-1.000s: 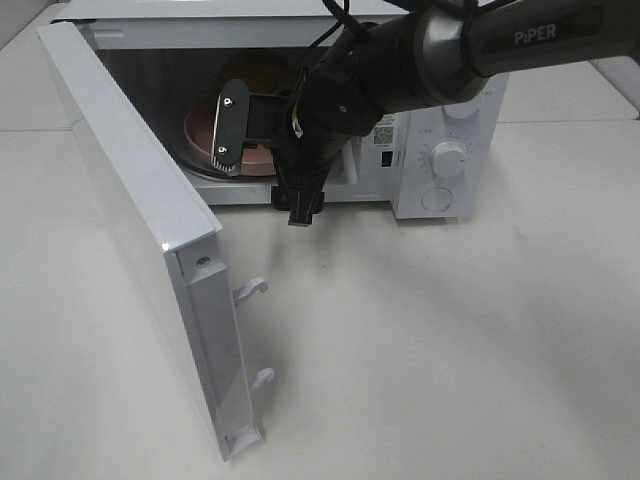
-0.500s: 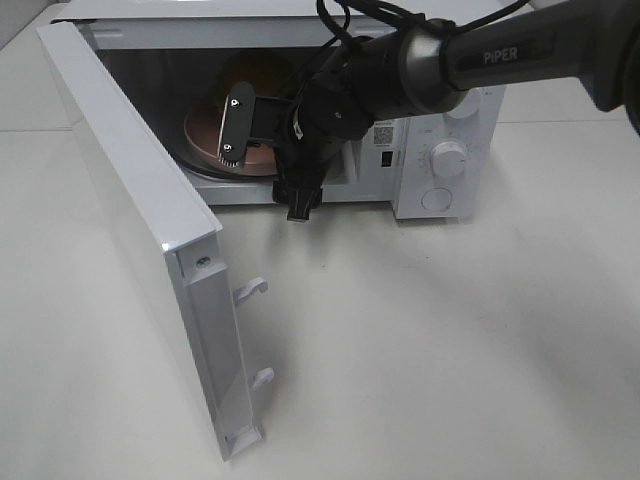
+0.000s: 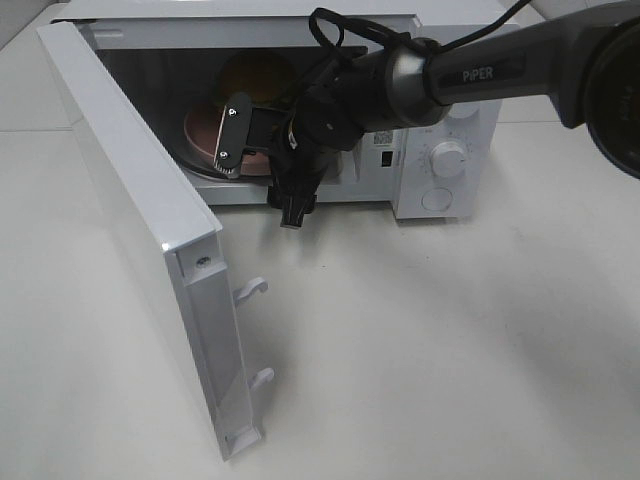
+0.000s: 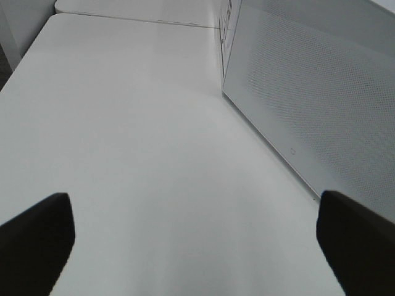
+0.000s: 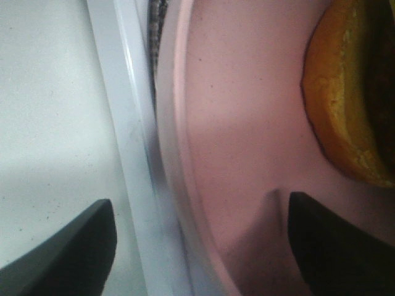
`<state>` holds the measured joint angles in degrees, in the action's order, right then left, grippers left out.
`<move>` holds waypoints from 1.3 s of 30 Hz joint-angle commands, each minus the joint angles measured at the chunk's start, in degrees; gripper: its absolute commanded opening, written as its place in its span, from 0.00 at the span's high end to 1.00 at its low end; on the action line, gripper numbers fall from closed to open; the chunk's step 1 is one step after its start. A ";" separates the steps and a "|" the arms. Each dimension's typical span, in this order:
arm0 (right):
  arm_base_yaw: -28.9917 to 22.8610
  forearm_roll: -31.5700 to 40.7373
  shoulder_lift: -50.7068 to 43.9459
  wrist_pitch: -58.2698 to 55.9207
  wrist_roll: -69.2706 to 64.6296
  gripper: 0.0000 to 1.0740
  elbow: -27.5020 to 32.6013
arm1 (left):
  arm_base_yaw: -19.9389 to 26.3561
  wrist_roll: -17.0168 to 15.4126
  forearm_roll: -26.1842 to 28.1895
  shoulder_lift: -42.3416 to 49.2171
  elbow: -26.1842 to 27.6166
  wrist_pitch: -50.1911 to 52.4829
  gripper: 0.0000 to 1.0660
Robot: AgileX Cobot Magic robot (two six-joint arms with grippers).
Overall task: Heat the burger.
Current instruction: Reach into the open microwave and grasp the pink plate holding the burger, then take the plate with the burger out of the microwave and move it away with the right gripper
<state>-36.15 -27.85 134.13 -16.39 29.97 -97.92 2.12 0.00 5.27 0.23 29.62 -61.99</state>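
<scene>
The microwave (image 3: 440, 150) stands at the rear of the white desk (image 3: 450, 350) with its door (image 3: 140, 230) swung fully open toward the left of the high view. Inside the cavity, the burger (image 3: 255, 75) sits on a round pink plate (image 3: 200, 135); only its golden-brown bun is visible from above. The right gripper (image 3: 240, 135) is positioned at the mouth of the cavity, at the near edge of the plate. In the right wrist view, the fingers (image 5: 333, 240) stand wide apart, one over the plate (image 5: 241, 123) and the other over the desk side of the microwave's front sill (image 5: 133, 172); the plate rim runs between them, and whether they touch it cannot be told. The burger (image 5: 342, 98) lies clear of the fingers, further in on the plate. The left gripper (image 4: 197, 246) is not visible from above; its wrist view shows its fingers (image 4: 37, 237) spread wide above bare desk, beside the perforated side panel of the microwave (image 4: 308, 105), holding nothing.
</scene>
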 commanded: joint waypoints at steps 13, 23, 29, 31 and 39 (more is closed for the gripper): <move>-0.06 1.20 -0.40 -2.06 -0.52 0.90 -0.29 | 0.11 0.00 -0.11 1.03 0.00 0.80 0.06; -0.74 2.69 -2.29 -4.47 0.34 1.00 -0.29 | 0.11 0.00 -0.11 1.03 0.00 0.80 0.06; -1.38 6.93 -3.44 -8.37 6.88 1.00 -0.29 | 0.11 0.00 -0.11 1.03 0.00 0.80 0.06; -1.38 7.62 -3.50 -8.94 7.85 1.00 -0.29 | 0.11 0.00 -0.11 1.03 0.00 0.80 0.06; -1.38 15.24 -6.25 -15.81 22.06 1.00 -0.29 | 0.11 0.00 -0.11 1.03 0.00 0.80 0.06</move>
<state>-37.70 -14.04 128.69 -30.02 50.71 -97.98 2.12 0.00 5.27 0.23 29.62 -61.99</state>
